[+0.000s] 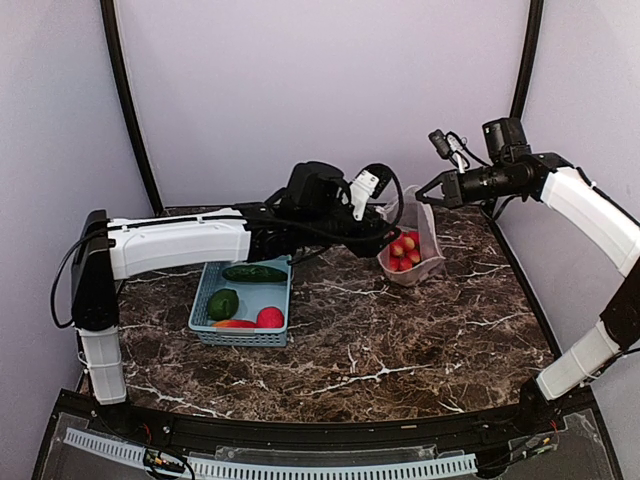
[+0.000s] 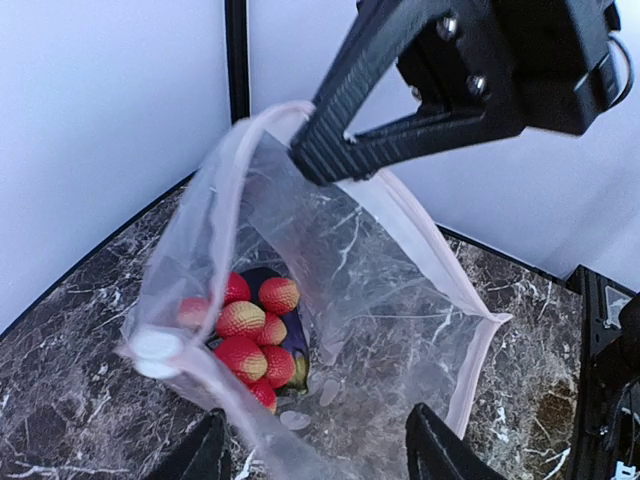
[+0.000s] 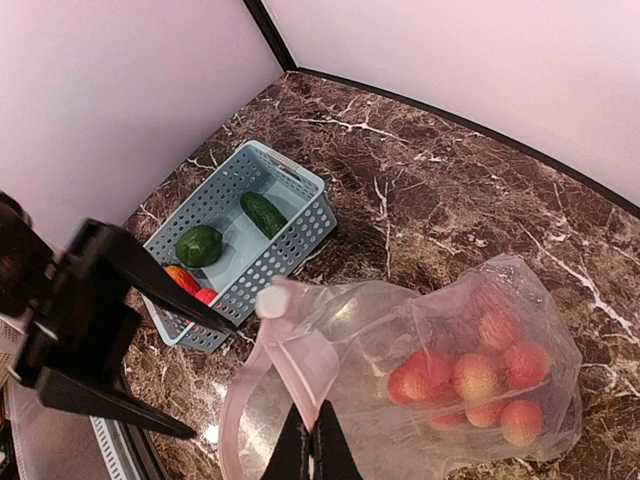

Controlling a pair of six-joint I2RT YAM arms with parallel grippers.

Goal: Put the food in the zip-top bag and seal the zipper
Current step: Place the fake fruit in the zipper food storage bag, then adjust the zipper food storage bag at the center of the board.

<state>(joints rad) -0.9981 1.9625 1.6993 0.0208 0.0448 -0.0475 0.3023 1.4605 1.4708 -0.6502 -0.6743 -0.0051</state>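
Note:
The clear zip-top bag (image 1: pixel 412 255) stands open at the back right, with several red and peach fruits (image 2: pixel 245 335) and the dark eggplant (image 2: pixel 262 277) inside. My right gripper (image 3: pixel 313 442) is shut on the bag's rim and holds it up; it also shows in the top view (image 1: pixel 428 192). The pale zipper strip (image 2: pixel 420 230) runs around the open mouth. My left gripper (image 2: pixel 322 455) is open and empty, its fingers straddling the mouth's near side; it also shows in the top view (image 1: pixel 385 230). The cucumber (image 1: pixel 254 272), avocado (image 1: pixel 223 303), pepper (image 1: pixel 233 324) and a red fruit (image 1: pixel 269 318) lie in the basket.
The light blue slotted basket (image 1: pixel 205 290) sits at the left of the marble table, under my left forearm. A white tab (image 3: pixel 270 300) sits at one end of the bag's mouth. Pale walls close the table's back and sides.

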